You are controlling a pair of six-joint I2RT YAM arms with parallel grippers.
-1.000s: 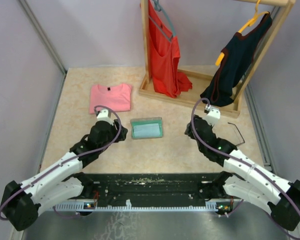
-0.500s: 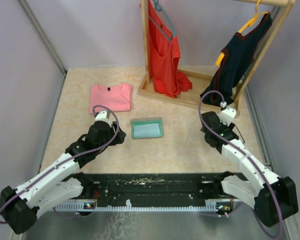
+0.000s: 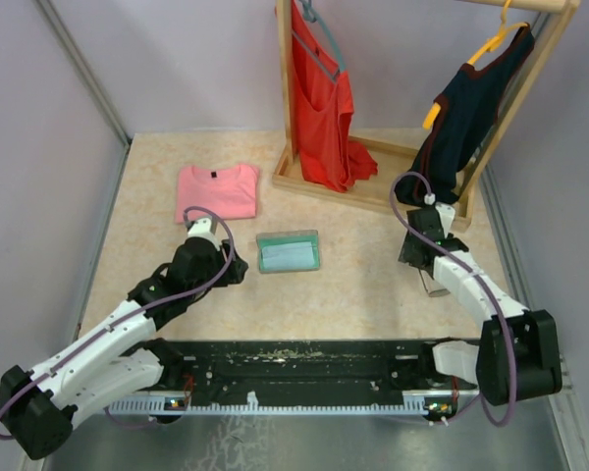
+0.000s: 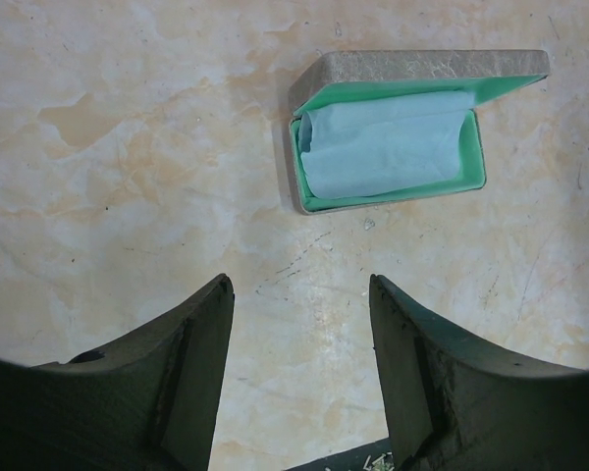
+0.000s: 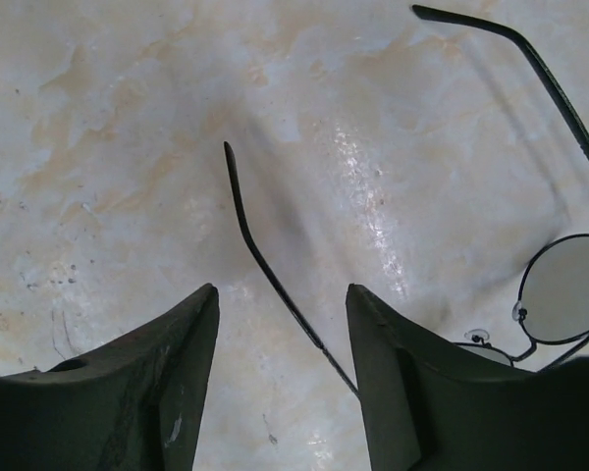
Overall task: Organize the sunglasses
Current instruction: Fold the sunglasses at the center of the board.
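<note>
On the table (image 3: pixel 353 285), right side: sunglasses (image 5: pixel 569 289) lie flat below the right gripper (image 5: pixel 281 324), near the rack (image 3: pixel 373 194) base.
Axis: we read the long axis along the arms, running lower right to upper left in the right wrist view.
Pointing: arm tips point to the top of that view; the front with the lenses sits at the lower right edge.
Arms: both unfolded, well apart. The near one runs down into the gap between the fingers; the far one crosses the top right corner.
Look: thin dark wire frame, round grey-tinted lenses, clear nose pad. We see both lenses, one cut off by the view's edge, the other mostly hidden behind a finger.
Right fingers: apart, clamped on nothing. We cannot tell whether they touch the near arm.
Left side: left gripper (image 4: pixel 296 294), fingers apart, holding nothing, over bare table near the case (image 4: pixel 412 67).
Mid-table: case open, green lining, cloth (image 4: pixel 388 152) folded inside.
Top view: sunglasses too small for us to make out.
</note>
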